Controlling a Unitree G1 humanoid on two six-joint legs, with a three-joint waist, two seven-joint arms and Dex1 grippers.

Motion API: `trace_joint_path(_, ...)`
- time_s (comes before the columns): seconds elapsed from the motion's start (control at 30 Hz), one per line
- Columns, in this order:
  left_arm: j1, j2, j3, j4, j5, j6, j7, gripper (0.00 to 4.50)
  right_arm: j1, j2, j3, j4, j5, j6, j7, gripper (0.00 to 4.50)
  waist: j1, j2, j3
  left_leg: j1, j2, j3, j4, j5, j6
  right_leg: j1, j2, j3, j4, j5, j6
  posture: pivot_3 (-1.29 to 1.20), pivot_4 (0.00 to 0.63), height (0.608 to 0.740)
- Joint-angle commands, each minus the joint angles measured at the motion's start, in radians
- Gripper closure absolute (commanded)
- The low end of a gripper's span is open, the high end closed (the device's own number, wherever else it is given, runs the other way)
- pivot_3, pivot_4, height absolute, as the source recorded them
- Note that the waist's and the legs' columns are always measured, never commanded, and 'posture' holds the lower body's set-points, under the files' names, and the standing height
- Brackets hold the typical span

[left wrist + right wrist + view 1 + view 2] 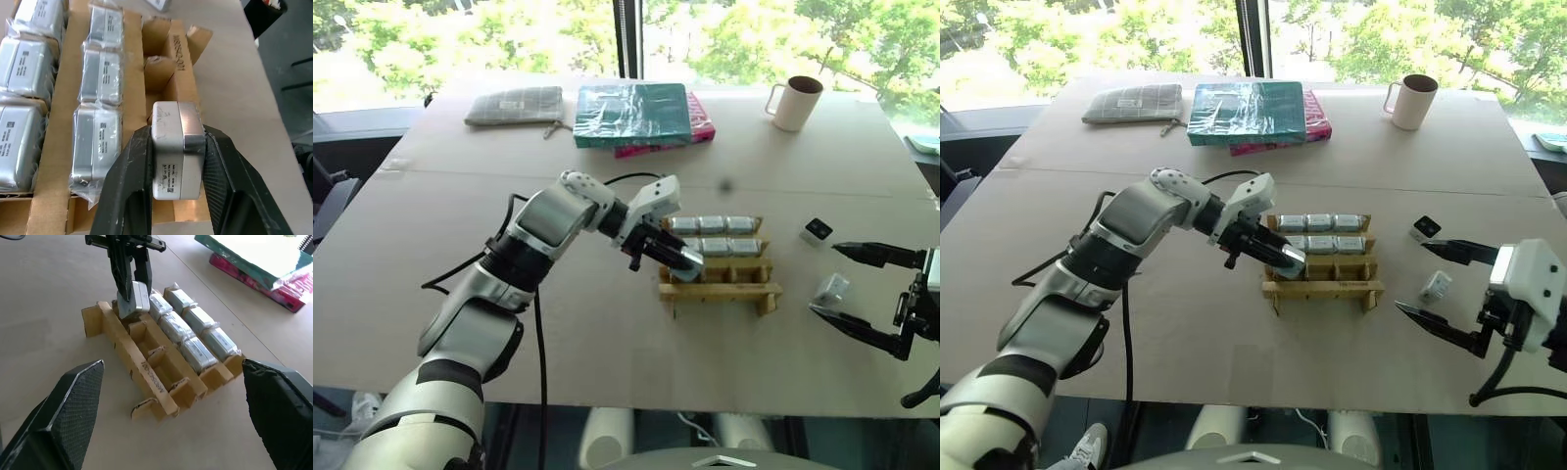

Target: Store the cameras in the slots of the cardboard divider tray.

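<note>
Left gripper (178,147) clenched on small silver-grey boxy camera (176,147), poised over empty near row of tan slatted cardboard divider tray (720,289). Right gripper (862,294) spread wide near surface's right edge, well apart.

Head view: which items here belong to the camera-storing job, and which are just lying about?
Job:
- cardboard divider tray
- six stored cameras
- camera held in left gripper
- two loose cameras: white, black-faced
- right gripper, jaws open

Lying about:
- teal book
- pink book
- mug
- grey pouch
</note>
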Motion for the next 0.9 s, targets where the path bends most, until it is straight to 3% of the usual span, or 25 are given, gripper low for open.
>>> trace_joint_path(0.03,-0.041,-0.004,-0.015,0.007,0.053,-0.040,-0.024,3.70,0.056,0.025,-0.094,-0.038,-0.001,-0.037,0.005,0.03,-0.002,0.000,0.000,0.000,0.000,0.000,0.001,0.000,0.000,0.000,0.000,0.000,0.000,0.000,0.000,0.00,0.150,0.740)
trace_joint_path(0.37,-0.114,-0.012,-0.081,0.002,0.203,-0.095,-0.044,3.70,0.121,0.059,-0.114,-0.079,0.001,-0.064,-0.027,0.03,-0.002,0.001,0.000,0.000,0.001,0.000,0.003,0.000,0.000,0.000,0.001,0.001,0.001,0.000,0.001,0.00,0.150,0.740)
trace_joint_path(0.63,-0.148,0.065,-0.143,-0.225,0.253,0.048,-0.102,3.70,0.144,0.087,-0.099,-0.101,-0.021,-0.100,-0.057,0.03,-0.002,0.001,0.000,-0.001,0.002,0.000,0.002,-0.001,0.001,0.000,0.001,0.002,0.000,0.000,0.001,0.00,0.150,0.740)
trace_joint_path(0.9,-0.059,0.121,-0.157,-0.220,0.316,-0.087,-0.084,3.70,0.157,0.096,-0.080,-0.107,-0.039,-0.122,-0.074,0.03,-0.003,0.003,-0.002,0.001,0.002,0.001,0.002,-0.001,0.001,0.000,0.002,0.003,0.000,0.000,0.001,0.00,0.150,0.740)
